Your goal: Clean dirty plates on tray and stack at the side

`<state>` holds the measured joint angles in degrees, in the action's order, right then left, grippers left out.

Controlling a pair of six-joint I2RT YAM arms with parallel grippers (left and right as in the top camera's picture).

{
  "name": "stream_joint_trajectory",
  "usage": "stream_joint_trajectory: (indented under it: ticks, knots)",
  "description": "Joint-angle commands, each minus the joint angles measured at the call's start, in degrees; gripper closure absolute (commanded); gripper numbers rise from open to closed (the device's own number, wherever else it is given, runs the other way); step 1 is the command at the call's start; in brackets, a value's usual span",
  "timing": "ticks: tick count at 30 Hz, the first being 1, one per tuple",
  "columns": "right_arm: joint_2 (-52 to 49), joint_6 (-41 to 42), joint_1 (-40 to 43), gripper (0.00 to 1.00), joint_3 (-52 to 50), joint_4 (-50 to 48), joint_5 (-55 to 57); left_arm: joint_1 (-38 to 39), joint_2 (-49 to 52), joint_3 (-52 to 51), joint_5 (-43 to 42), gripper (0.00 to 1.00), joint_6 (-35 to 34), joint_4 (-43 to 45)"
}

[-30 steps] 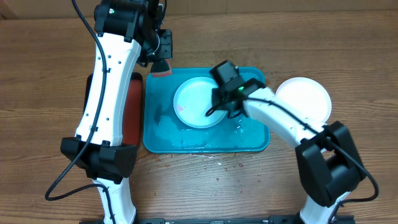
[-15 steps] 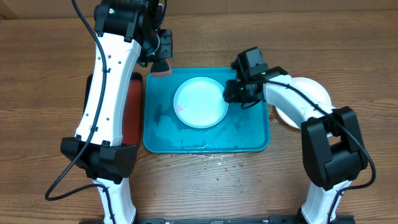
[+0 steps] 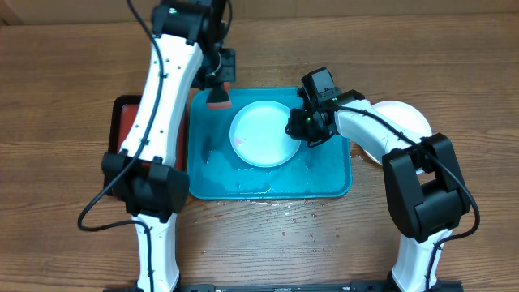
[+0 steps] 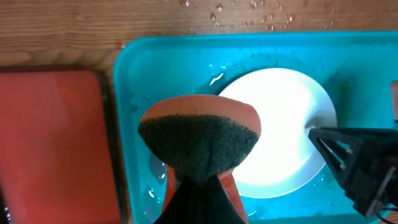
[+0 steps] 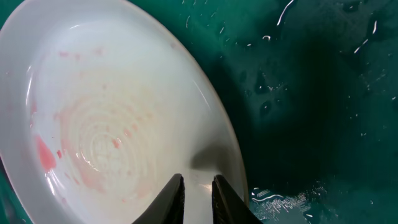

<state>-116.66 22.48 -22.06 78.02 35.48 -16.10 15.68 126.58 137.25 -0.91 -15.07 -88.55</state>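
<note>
Smeared white plate [image 3: 261,134] lay in the cyan tray [image 3: 324,185], right gripper [image 3: 298,130] at its right rim, fingers [image 5: 175,196] nearly together, grasp unclear, left gripper [image 3: 219,85] clenched on sponge [image 3: 219,99] over tray's far-left corner.

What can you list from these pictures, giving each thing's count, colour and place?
dirty plate: one, white, pink smears, inside the tray
side plate: one, white, on the table right of the tray
tray: one, cyan-blue, table centre, wet
red tray: one, red, left of the tray
sponge: one, orange with dark green pad, above the tray's far-left corner
table: one, brown wood
left gripper: jaws shut on sponge
right gripper: at dirty plate's right rim, jaws narrow, grip unclear
</note>
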Motion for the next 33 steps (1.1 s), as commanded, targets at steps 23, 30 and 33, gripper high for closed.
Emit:
stream_joint_trajectory:
  ticks: [23,30,33]
  knots:
    - [-3.2,0.3,1.7,0.82,7.4,8.6,6.3,1.6,0.6,0.4,-0.6,0.96,1.4,2.2]
    - [-4.0,0.3,1.8,0.83,7.4,8.6,4.0,1.9,0.7,0.0,-0.6,0.96,1.3,2.5]
    - [-4.1,1.4,1.8,0.88,7.4,8.9,3.2,2.0,0.7,-1.3,-0.6,0.96,1.3,3.7]
